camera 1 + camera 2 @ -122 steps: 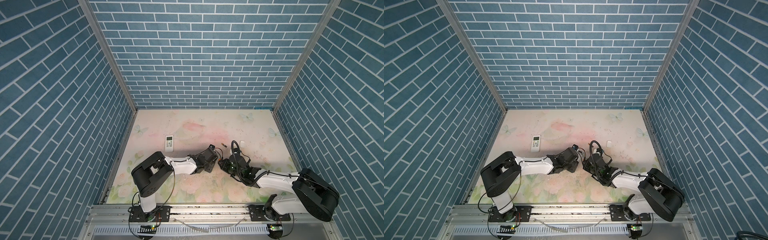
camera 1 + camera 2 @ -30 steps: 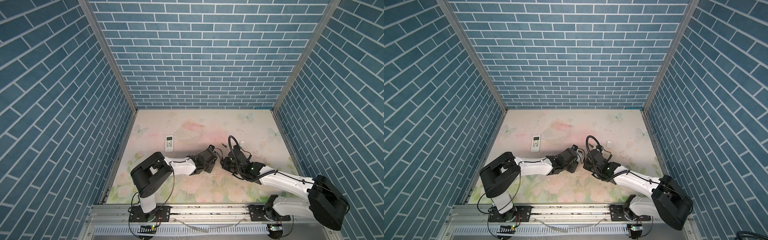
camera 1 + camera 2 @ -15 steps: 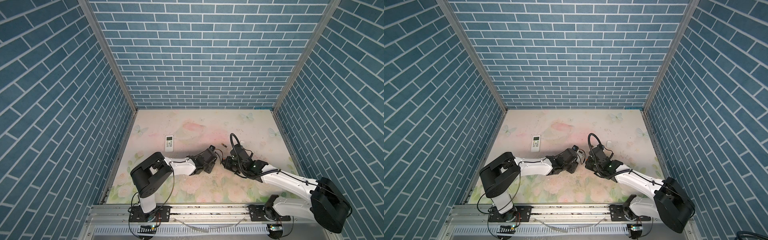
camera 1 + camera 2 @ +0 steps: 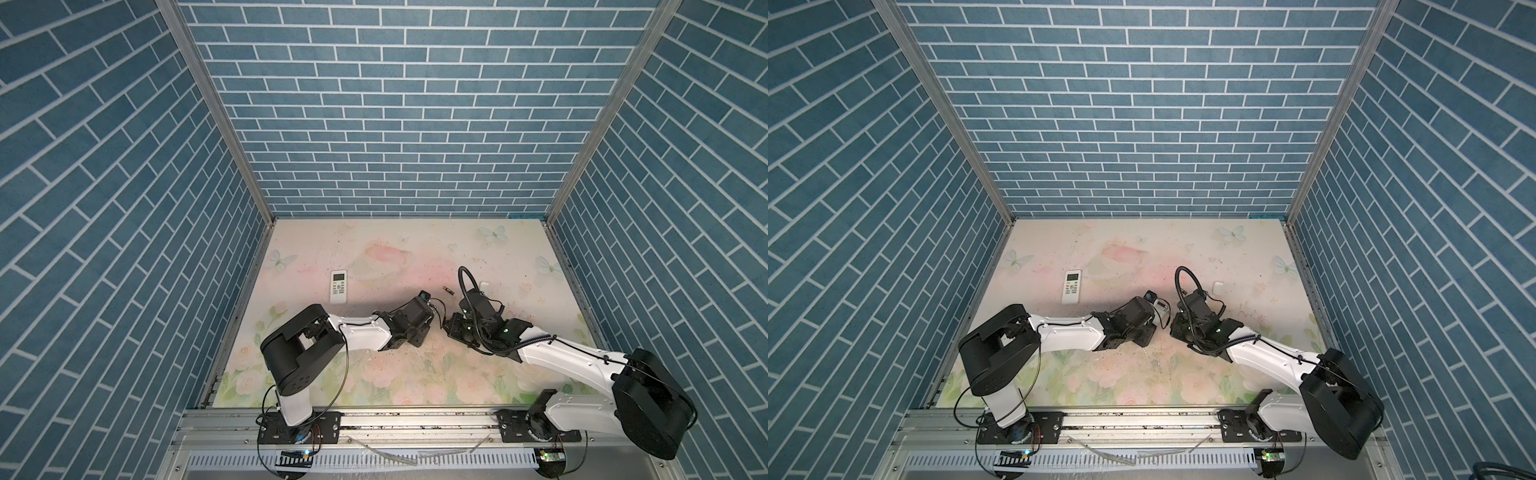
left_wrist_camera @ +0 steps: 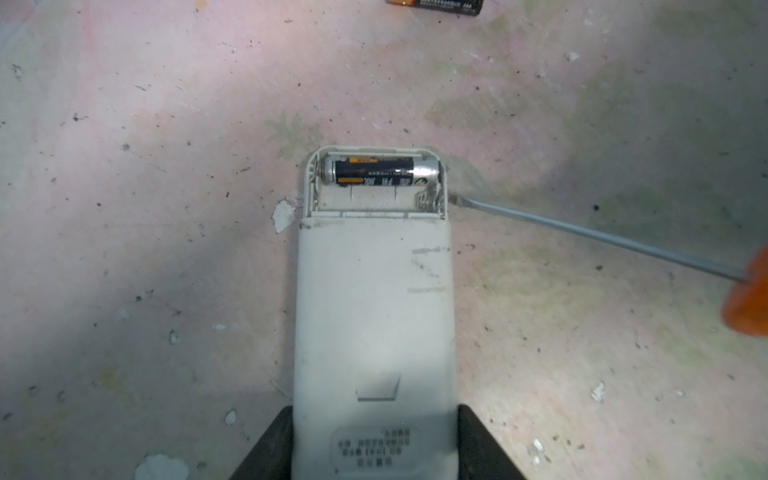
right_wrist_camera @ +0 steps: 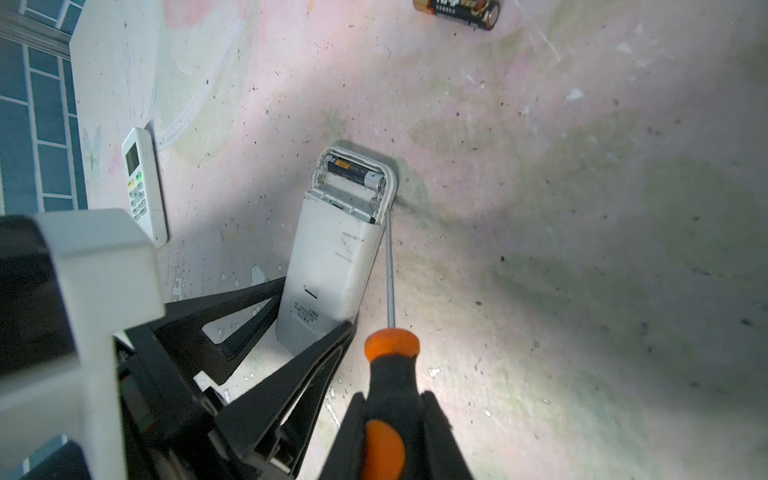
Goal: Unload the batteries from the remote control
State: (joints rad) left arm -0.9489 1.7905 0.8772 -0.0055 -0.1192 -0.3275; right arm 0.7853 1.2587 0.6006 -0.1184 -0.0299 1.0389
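Tabletop (image 4: 415,249) of scuffed florals with loose battery (image 4: 448,290), blue-brick walls (image 4: 395,124) around.

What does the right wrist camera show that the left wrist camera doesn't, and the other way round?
Only the right wrist view: a second remote lying face up, the blue brick wall, and the right gripper shut on the screwdriver. Only the left wrist view: a square-on look into the empty battery slot. Both: the left gripper holding the white remote, one battery seated inside, a loose battery on the table.
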